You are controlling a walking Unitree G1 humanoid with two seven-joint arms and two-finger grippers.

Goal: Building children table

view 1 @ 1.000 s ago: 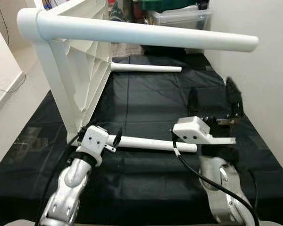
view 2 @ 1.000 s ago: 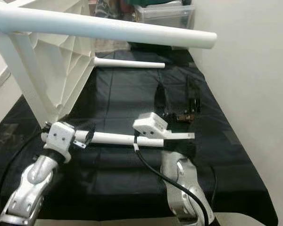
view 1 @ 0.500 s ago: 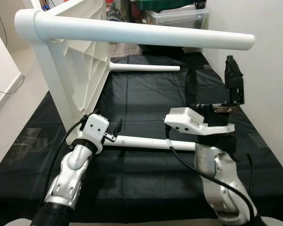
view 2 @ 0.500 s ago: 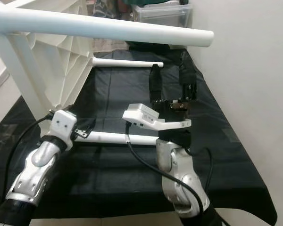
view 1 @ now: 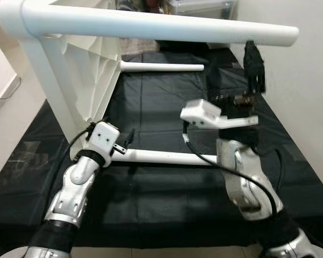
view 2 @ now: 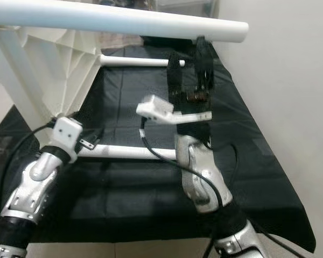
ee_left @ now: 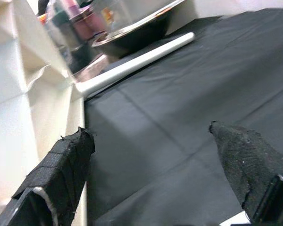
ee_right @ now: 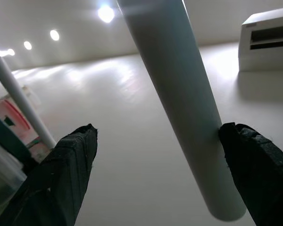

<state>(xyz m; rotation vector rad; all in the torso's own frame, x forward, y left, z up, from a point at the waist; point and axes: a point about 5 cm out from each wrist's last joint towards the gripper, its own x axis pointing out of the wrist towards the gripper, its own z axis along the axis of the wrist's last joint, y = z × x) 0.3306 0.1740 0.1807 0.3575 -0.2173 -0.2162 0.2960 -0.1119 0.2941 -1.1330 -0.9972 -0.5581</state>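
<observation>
The white tabletop stands on edge on the black-covered bench, its top leg jutting out level. The right claw is raised, wide open, fingers just below that leg near its free end. The left claw sits open beside the tabletop's lower leg. Another leg lies farther back.

You are looking down at a black cloth spread over a bench, wrinkled and slightly shiny. A plain pale wall runs along its right edge. Light flooring shows to the left. Overhead is a white ceiling with round recessed lights glowing, and a wall-mounted air conditioner.
</observation>
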